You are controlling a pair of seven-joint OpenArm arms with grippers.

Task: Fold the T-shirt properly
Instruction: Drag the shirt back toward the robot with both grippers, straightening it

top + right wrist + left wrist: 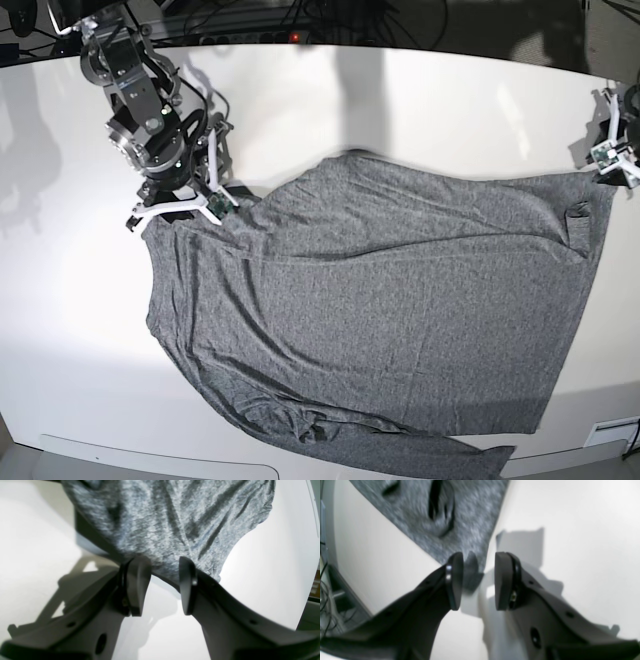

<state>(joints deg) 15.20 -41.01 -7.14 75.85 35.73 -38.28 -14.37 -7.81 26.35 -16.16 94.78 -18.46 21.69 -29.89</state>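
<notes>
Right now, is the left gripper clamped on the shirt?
No. The left gripper is open, with the shirt's corner just ahead of the gap, not pinched.

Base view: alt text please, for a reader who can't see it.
A large grey T-shirt lies spread, wrinkled, over a white table. The right gripper sits at its upper-left edge; the left gripper is at its upper-right corner.

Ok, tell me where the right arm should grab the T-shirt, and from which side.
Grip the T-shirt at the hem edge just ahead of the right gripper, coming from the bare table side. That edge lies thin and free there, and the jaws stand open astride it.
</notes>
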